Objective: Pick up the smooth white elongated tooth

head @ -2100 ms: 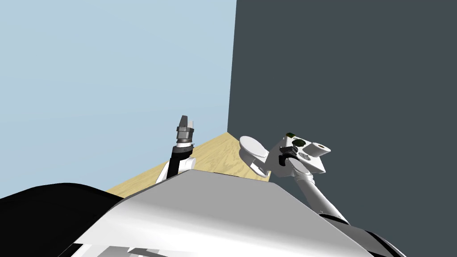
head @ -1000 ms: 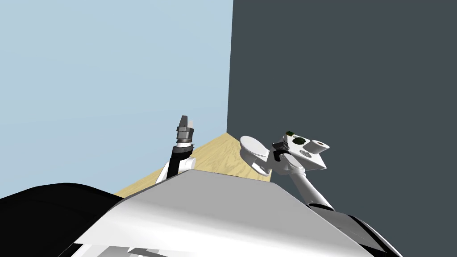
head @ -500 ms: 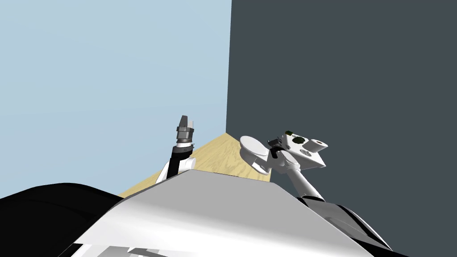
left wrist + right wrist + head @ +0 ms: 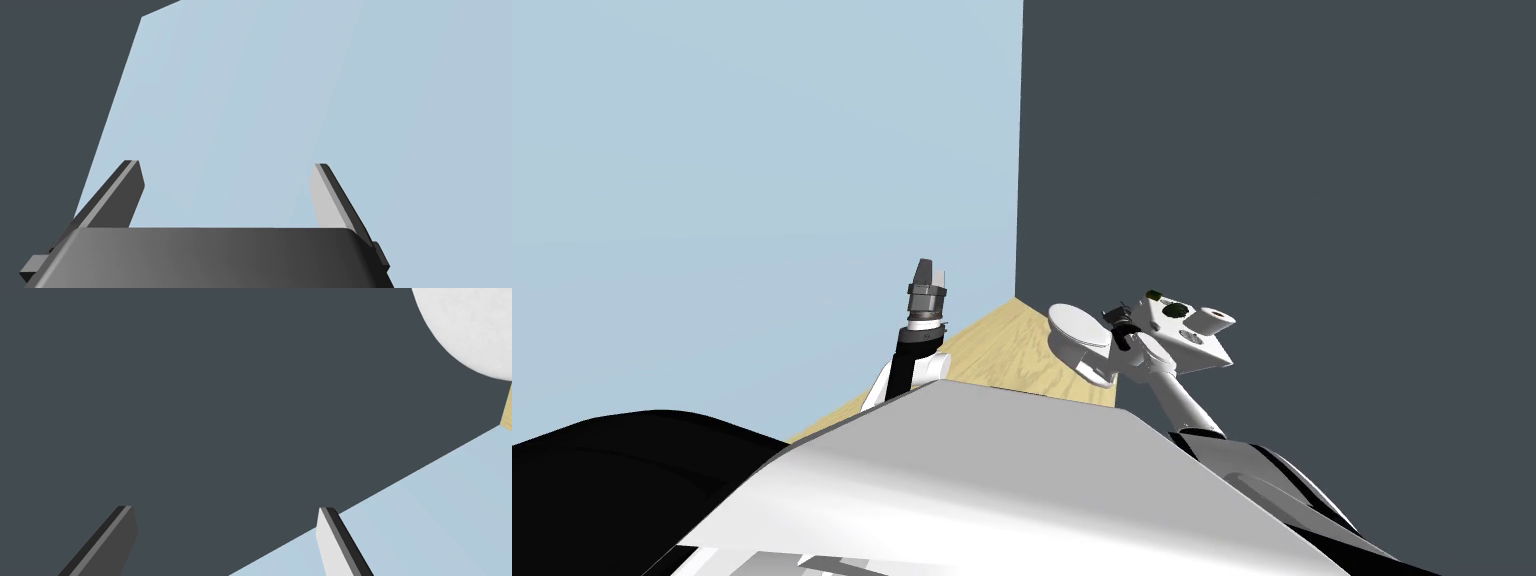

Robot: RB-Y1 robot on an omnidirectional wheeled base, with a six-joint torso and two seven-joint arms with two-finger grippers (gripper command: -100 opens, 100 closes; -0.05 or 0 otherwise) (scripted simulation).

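Right end effector [image 4: 225, 508]: the fingers stand apart, with nothing between them. Its wrist view looks past the fingers onto the dark grey wall [image 4: 200, 388]. A rounded white surface [image 4: 470, 328] lies off to one side and is judged to be part of the toilet. In the head view this end effector sits at the edge of the cistern that faces the lid. Contact with either part cannot be confirmed.

Left end effector [image 4: 226, 162]: the fingers stand apart and hold nothing. The arm is raised in front of the torso, well apart from the toilet, and is judged to have no part in the current step.

Toilet [image 4: 1094, 376]: it stands on the wood floor [image 4: 992, 345] in the corner where the light blue wall [image 4: 762, 150] meets the dark grey wall. The oval lid [image 4: 1079, 333] is on the near side. The cistern [image 4: 1212, 357] stands behind it, against the dark grey wall.

Cistern top: two dark green items [image 4: 1172, 311] lie toward its far edge. A white roll [image 4: 1212, 321] with a brown core stands at the corner farthest from the lid.

Tooth: it cannot be made out in any view. The cistern top is the only loaded surface here, so the tooth is judged to lie there, too small to tell apart from the white surface.

Task status: no grasp is made, and the right end effector has moved off the cistern top toward the lid. Remaining steps:
1. Locate the tooth.
2. Centre the open fingers over it.
3. Close the fingers.
4. Lift clear.
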